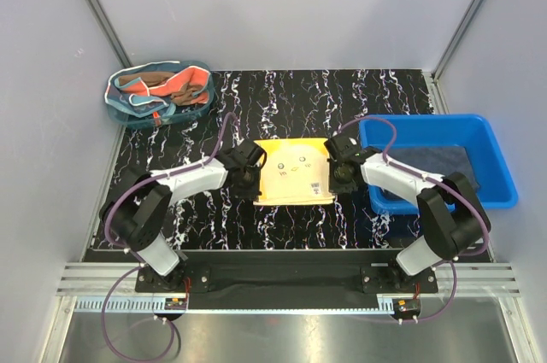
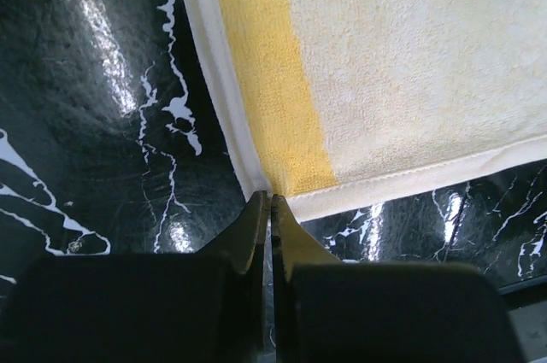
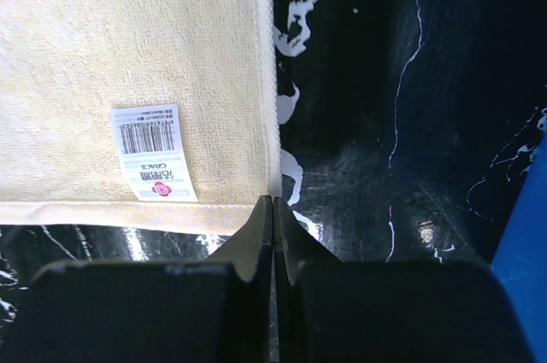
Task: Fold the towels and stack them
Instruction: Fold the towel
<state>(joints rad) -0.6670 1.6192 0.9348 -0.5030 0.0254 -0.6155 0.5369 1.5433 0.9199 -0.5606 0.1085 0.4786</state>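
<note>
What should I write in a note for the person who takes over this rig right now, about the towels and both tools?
Left tool: shut, tips at the near left corner of the yellow towel; a pinch on the cloth is not certain.
Right tool: shut at the near right corner, same doubt.
Yellow towel lies flat mid-table. A dark grey-blue towel lies in the blue bin. Orange-red cloth is bunched in the basket.
Left: fold the yellow one, then the basket's.
</note>
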